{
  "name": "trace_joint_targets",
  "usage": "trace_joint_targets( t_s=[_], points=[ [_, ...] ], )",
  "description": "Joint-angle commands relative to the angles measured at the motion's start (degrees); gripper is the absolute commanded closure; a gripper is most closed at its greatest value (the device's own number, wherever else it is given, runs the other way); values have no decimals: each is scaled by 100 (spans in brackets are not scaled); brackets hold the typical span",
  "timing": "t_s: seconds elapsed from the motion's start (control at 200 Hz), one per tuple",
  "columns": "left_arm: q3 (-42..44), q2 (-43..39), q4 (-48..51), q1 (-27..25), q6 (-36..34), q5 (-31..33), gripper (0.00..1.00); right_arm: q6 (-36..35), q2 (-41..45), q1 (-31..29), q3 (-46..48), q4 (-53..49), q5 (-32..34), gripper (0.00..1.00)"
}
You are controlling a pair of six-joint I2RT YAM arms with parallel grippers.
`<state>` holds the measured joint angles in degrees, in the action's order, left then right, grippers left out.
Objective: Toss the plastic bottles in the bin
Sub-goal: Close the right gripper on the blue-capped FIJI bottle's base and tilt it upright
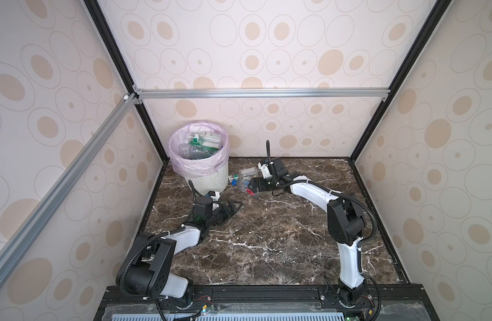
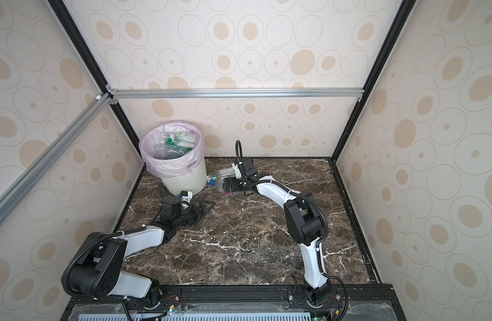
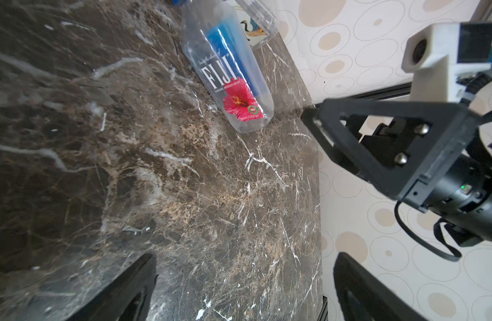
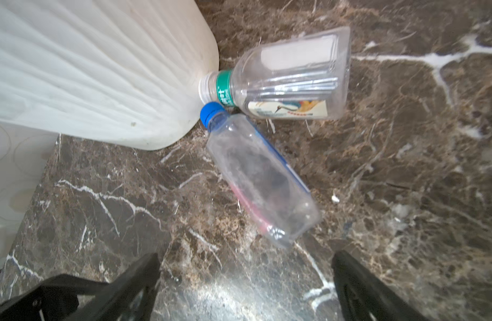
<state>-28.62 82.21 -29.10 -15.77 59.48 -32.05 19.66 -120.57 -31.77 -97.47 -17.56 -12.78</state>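
The cream ribbed bin with a pink bag stands in the far left corner in both top views and holds several plastic bottles. Two more bottles lie beside its base. One is a clear bottle with a green neck band, its mouth touching the bin. The other is a blue-capped Fiji bottle. My right gripper hovers open just behind the Fiji bottle's base, holding nothing. My left gripper is open and empty, low over the table in front of the bin.
The dark marble table is walled in by patterned panels at the back and on both sides. An aluminium rail crosses high at the back. A finger of the right gripper shows in the left wrist view.
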Motion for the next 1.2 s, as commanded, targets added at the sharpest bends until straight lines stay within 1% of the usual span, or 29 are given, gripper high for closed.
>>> trace_joint_targets(
  t_s=[0.0, 0.14, 0.235, 0.47, 0.68, 0.79, 0.925, 1.195],
  points=[
    [19, -166, 0, 56, -99, -73, 1, -144, -536, 30, -439, -101, 81, 0],
    [82, -229, 62, 86, -121, -97, 1, -129, -1026, 24, -931, -166, 39, 0],
    [111, -240, 131, 126, -164, -126, 1, -46, -1207, 15, -1085, -153, -136, 0],
    [133, -256, 208, 250, -244, -187, 1, -6, -1038, -261, -837, -27, -191, 0],
    [230, -376, 250, 329, -280, -218, 1, 199, -643, -478, -287, 51, 15, 0],
    [269, -490, 311, 425, -305, -256, 1, 215, -585, -514, -111, 33, 175, 0],
    [261, -557, 421, 536, -376, -331, 1, 183, -620, -539, -135, -116, 380, 4],
    [311, -648, 488, 663, -367, -424, 1, 52, -885, -652, -441, -474, 781, 8]
  ],
)
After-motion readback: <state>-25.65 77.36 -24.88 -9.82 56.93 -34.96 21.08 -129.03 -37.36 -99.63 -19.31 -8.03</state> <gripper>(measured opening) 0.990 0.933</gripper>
